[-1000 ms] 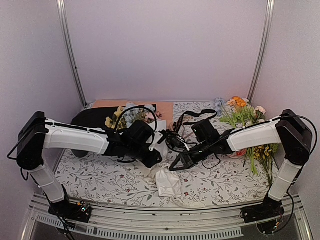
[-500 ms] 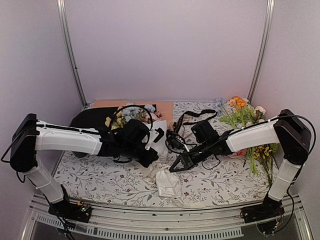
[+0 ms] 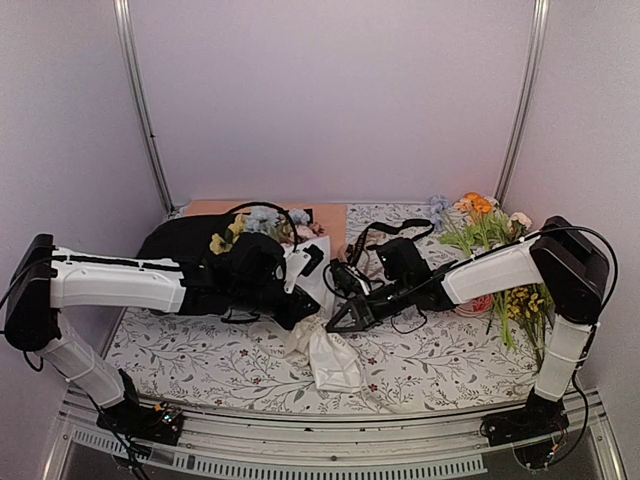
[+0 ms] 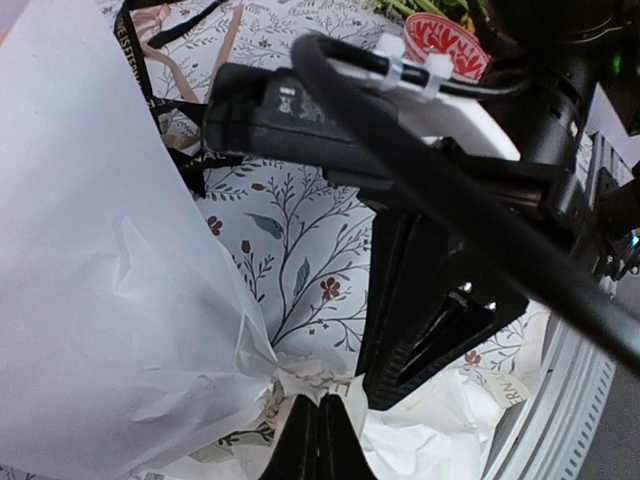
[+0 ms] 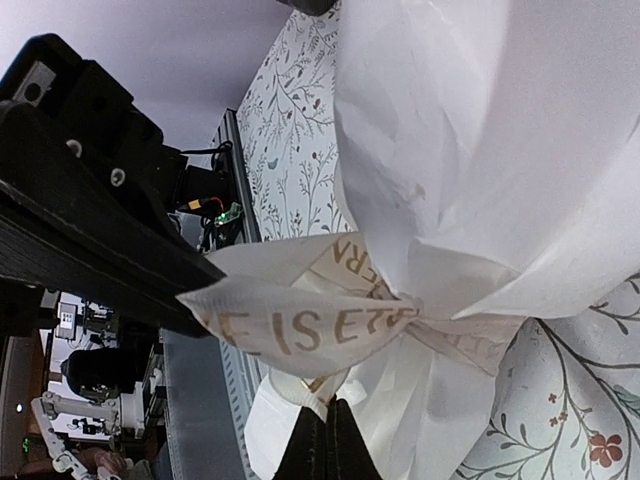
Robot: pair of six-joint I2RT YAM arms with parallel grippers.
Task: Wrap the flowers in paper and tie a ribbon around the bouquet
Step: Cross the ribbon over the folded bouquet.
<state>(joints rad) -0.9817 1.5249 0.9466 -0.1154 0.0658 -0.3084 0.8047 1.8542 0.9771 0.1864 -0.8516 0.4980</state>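
A floral-print cloth covers the worktop (image 3: 200, 350). At its far left lie a black sheet (image 3: 175, 240) and a peach sheet (image 3: 328, 218). Orange-and-yellow sprigs (image 3: 478, 207) stand loose at the far right. A lettered black ribbon (image 4: 135, 70) trails beyond the cone, and a red-and-white disc (image 4: 445, 45) lies past the right arm.

The bouquet (image 3: 312, 285) lies mid-worktop between the two arms. The left wrist covers much of it from above. The flowers (image 3: 262, 222) show at the wide far end, and the paper (image 4: 100, 300) gathers to a crumpled neck near the front. The cream ribbon (image 5: 300, 322), printed with gold letters, is wound round that neck.

The left claw (image 3: 308, 320) is pressed together with its tips at the gathered neck. The right claw (image 3: 333, 323) is also pressed together, its tips against the white folds just below the ribbon. Whether either one pinches ribbon or paper cannot be told. In each wrist view the other claw blocks much of the scene.

A second ago the left claw was partly spread; now it is closed. The left arm reaches out longer and lower, both claws sit further left, and more blooms show behind the left wrist.
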